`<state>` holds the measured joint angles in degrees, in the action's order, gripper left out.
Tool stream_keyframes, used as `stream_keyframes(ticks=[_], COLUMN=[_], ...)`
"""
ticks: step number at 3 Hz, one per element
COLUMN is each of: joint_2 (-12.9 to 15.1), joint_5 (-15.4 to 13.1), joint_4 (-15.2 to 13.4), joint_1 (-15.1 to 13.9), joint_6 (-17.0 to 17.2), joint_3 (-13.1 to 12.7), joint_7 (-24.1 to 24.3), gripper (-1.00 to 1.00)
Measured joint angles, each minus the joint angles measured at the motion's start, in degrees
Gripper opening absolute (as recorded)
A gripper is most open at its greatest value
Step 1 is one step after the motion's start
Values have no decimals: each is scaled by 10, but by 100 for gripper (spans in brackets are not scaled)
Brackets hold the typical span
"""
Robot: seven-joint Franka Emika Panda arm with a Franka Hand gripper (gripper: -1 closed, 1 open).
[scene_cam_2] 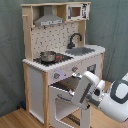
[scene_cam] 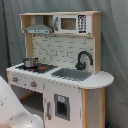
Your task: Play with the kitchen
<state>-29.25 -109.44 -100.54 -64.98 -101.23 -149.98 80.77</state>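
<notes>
So the kitchen (scene_cam: 60, 65) stands on a wooden floor (scene_cam_2: 15, 119) in front of a grey curtain (scene_cam_2: 10, 50), and it fills most of both exterior views. In the second exterior view the oven door (scene_cam_2: 62, 97) hangs open, and the arm (scene_cam_2: 107, 97) reaches in from the second exterior view's right, its white wrist right at that open door, just under the knobs (scene_cam_2: 56, 76). The claw itself shows at the top of the open door, and it's open and not holding anything.

In the first exterior view only a white chunk of the arm (scene_cam: 15, 107) shows in the lower left corner, cut off by the edge and covering the oven front.

Count-wise: one black faucet (scene_cam: 83, 59), one sink (scene_cam: 71, 74), one small pot (scene_cam: 30, 62) on the stovetop (scene_cam: 37, 67), one hood (scene_cam: 38, 29) and one microwave (scene_cam: 72, 23). Two knobs are clear in the first exterior view; more I can't make out.
</notes>
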Motion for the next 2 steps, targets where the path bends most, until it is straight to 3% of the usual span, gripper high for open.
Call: stream_keyframes(ticks=[2], joint_2=[-70], joint_5=[85], joint_4=[81], joint_1=[0], joint_6=[-37], joint_3=[-1], joint_7=[17], gripper=[100])
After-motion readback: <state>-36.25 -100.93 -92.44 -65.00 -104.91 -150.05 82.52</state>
